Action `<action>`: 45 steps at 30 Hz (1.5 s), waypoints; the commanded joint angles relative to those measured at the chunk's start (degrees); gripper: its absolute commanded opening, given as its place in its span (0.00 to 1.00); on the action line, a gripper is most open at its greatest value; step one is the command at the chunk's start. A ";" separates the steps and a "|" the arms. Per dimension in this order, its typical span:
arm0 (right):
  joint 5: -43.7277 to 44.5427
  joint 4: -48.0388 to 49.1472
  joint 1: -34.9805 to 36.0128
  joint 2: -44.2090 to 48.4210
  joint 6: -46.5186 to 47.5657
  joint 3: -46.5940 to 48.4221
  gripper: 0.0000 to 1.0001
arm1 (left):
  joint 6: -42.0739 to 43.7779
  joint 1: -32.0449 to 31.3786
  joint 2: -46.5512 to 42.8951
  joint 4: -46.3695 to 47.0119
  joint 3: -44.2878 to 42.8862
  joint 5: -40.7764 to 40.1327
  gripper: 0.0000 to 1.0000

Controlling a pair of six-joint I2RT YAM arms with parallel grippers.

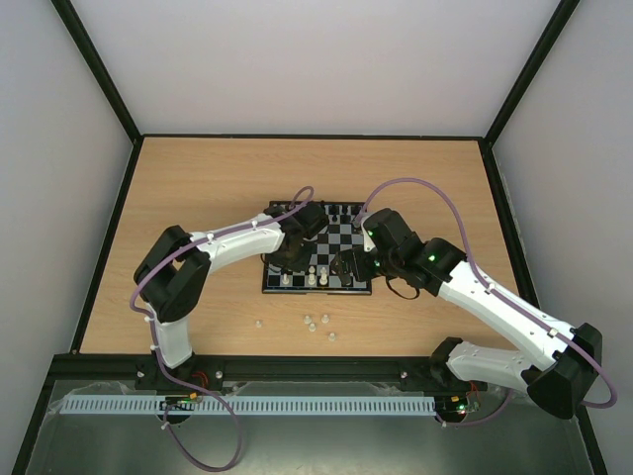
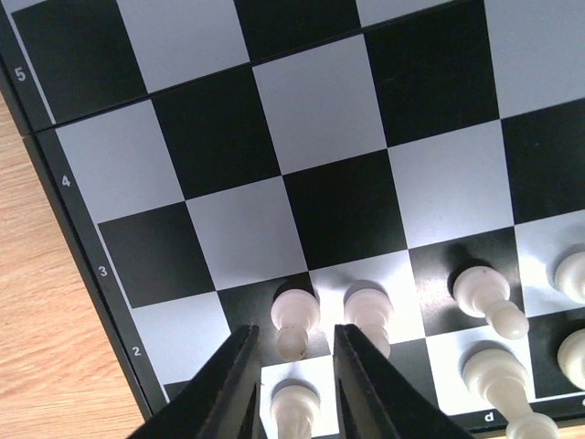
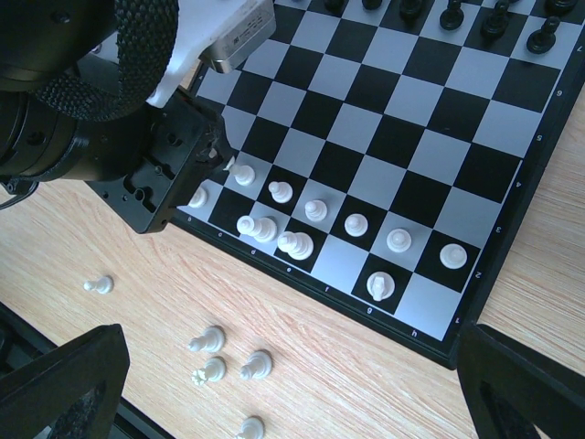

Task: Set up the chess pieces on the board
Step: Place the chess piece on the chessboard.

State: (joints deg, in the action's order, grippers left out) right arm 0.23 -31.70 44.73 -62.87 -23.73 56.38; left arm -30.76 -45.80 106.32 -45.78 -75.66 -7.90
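Board [image 1: 336, 236] lying centrally on the surface [image 1: 198, 188]. Pawns [image 3: 356, 224] standing in a row along its near side, far-edge pieces [image 3: 498, 20] lining the opposite side. Five loose pieces [image 1: 315, 324] lying before the board. Left tool [image 2: 294, 334] straddling one pawn [image 2: 294, 318] at the near-left corner.

White rank digits stand on the black border [image 2: 84, 229] of the board [image 2: 311, 110] in the left wrist view: 5 [image 2: 34, 92] at ten o'clock, then 4 [image 2: 66, 181], 3 [image 2: 103, 272] and 2 [image 2: 135, 350] stepping down toward eight o'clock. At five o'clock the near border carries one small white letter [image 2: 489, 416], which reads as "d" from here.

In the right wrist view, tiny white file letters run along the border from nine o'clock toward five o'clock. The e [image 3: 294, 272], f [image 3: 329, 289], g [image 3: 370, 308] and h [image 3: 414, 333] can be made out. A grey sticker [image 3: 239, 35] at twelve o'clock bears print too fine to read.
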 commanded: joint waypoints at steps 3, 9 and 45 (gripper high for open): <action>-0.23 -0.11 0.04 0.92 0.45 -0.68 0.99 | 0.42 0.61 1.24 0.23 0.95 0.17 0.33; -0.29 -0.05 0.05 0.99 0.52 -0.74 0.99 | 0.39 1.02 1.36 0.67 1.99 0.30 0.27; -0.72 0.32 0.09 0.34 0.62 -0.85 0.98 | -0.69 1.06 -1.33 1.83 6.38 1.40 0.13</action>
State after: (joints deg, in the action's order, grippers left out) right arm -0.01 -31.33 44.73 -62.87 -23.55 56.36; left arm -31.11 -44.97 105.62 -42.11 -70.87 -7.44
